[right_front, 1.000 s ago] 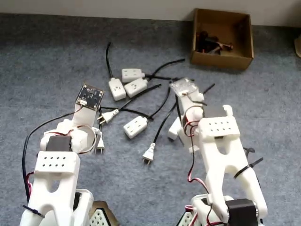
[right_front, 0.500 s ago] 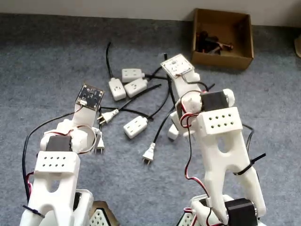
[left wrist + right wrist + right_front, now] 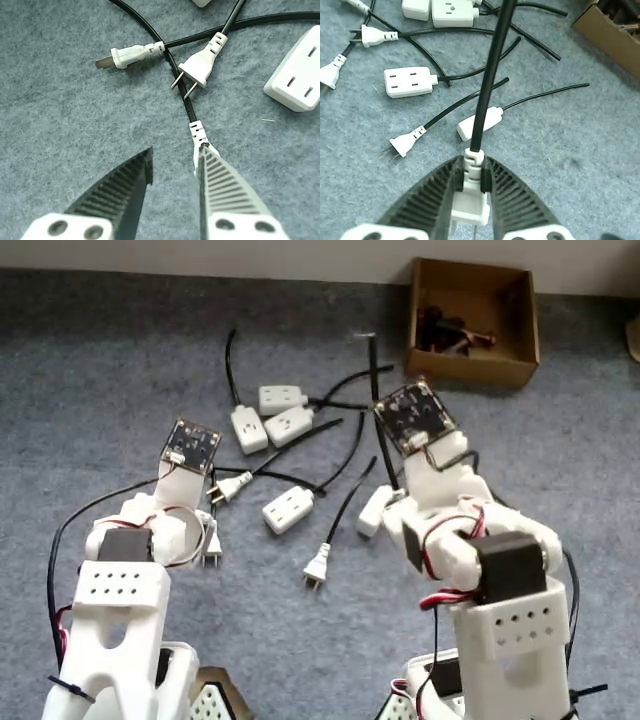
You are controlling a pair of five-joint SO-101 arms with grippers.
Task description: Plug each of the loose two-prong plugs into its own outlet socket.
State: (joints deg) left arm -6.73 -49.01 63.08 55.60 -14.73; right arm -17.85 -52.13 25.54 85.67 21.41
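My right gripper (image 3: 471, 162) is shut on a white two-prong plug (image 3: 468, 200). That plug's black cord (image 3: 373, 380) rises stiffly off the carpet. Just ahead of it lies a small white socket (image 3: 480, 122), also seen in the high view as the socket (image 3: 372, 510). My left gripper (image 3: 175, 150) is open low over the carpet, one fingertip (image 3: 202, 155) touching a loose plug (image 3: 199, 137). Two more plugs (image 3: 197, 67) (image 3: 130, 52) lie beyond it. A triple outlet (image 3: 288, 508) and a loose plug (image 3: 317, 568) lie between the arms.
Three more white outlets (image 3: 281, 398) (image 3: 248, 428) (image 3: 290, 425) cluster at the back among crossing black cords. A cardboard box (image 3: 520, 365) with parts stands at the back right. Grey carpet is open at the far left and front centre.
My right arm has drawn back from the outlet cluster and lifted the plug, so its cord now stands up. The left arm has not moved.
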